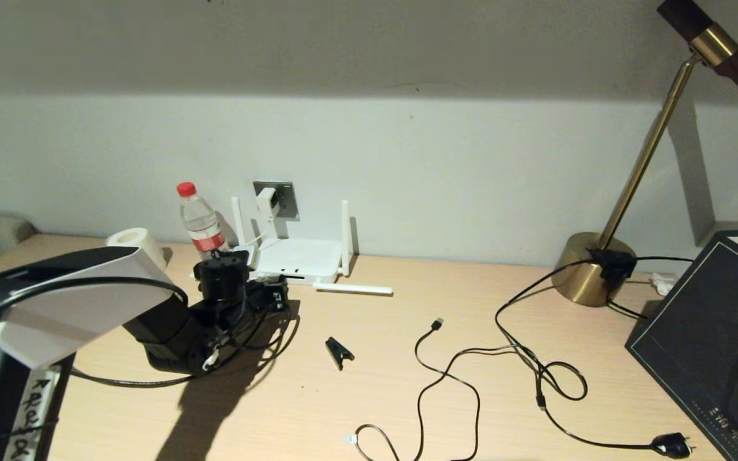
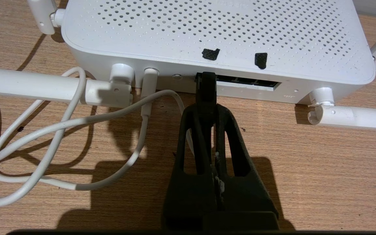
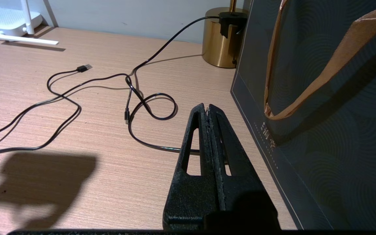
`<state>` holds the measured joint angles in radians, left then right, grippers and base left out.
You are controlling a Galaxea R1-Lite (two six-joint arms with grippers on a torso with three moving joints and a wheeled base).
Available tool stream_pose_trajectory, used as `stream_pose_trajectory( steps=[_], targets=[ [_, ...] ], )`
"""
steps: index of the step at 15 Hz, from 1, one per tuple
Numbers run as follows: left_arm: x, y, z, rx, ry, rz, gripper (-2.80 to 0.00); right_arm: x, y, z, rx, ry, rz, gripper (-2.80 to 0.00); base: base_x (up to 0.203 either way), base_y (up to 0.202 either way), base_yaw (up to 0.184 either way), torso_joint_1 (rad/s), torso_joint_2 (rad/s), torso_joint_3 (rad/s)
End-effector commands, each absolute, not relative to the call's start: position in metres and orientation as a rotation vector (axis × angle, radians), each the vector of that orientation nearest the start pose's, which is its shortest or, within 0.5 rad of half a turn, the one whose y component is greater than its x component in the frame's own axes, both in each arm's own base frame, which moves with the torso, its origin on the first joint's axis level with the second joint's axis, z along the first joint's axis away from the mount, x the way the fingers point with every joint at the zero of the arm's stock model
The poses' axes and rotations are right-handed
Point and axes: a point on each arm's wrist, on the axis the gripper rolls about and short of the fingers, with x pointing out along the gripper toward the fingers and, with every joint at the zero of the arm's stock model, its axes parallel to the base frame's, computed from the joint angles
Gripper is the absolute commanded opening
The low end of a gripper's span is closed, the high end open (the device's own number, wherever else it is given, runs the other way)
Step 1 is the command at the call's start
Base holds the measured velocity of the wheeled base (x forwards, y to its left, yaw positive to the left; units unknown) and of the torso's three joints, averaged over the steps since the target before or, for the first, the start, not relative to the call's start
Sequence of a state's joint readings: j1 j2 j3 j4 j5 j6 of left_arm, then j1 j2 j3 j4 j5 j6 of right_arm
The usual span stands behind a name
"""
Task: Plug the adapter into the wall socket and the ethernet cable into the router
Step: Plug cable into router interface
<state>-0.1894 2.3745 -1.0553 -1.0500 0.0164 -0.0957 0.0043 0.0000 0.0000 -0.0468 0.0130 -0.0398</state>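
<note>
The white router [image 1: 298,258] lies against the wall with its ports [image 2: 250,81] facing me. Above it, the white adapter [image 1: 268,201] sits in the grey wall socket [image 1: 286,198]. Its white cord [image 2: 77,122] runs down to the router's front face, left of the port row. My left gripper [image 2: 207,109] is shut on the black end of the ethernet cable [image 2: 206,85], whose tip is at the left end of the port row. The clear connector is hidden. The black cable [image 1: 132,383] trails under the left arm [image 1: 241,307]. My right gripper [image 3: 208,107] hangs shut and empty by a dark bag.
A black clip [image 1: 339,352], a thin USB cable [image 1: 436,324] and a lamp cord with plug [image 1: 673,444] lie on the table. A water bottle [image 1: 200,224] and a paper roll [image 1: 132,240] stand left of the router. The brass lamp base [image 1: 590,269] and dark bag [image 1: 715,333] are at the right.
</note>
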Motion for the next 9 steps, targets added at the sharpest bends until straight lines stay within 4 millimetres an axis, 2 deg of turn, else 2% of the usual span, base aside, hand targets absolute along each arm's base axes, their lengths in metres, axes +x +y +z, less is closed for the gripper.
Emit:
stream_pose_trajectory(
  steps=[1, 9],
  targets=[
    [0.4243, -0.0800, 0.0277, -0.068, 0.278, -0.156, -2.80, -0.0216, 0.0002, 0.0761, -0.040, -0.031, 0.018, -2.80, 0.000, 0.000, 0.000, 0.000, 0.00, 0.000],
    [0.4247, -0.0775, 0.0285, -0.069, 0.276, -0.156, -2.80, -0.0215, 0.0002, 0.0757, -0.040, -0.030, 0.018, -2.80, 0.000, 0.000, 0.000, 0.000, 0.00, 0.000]
  ],
)
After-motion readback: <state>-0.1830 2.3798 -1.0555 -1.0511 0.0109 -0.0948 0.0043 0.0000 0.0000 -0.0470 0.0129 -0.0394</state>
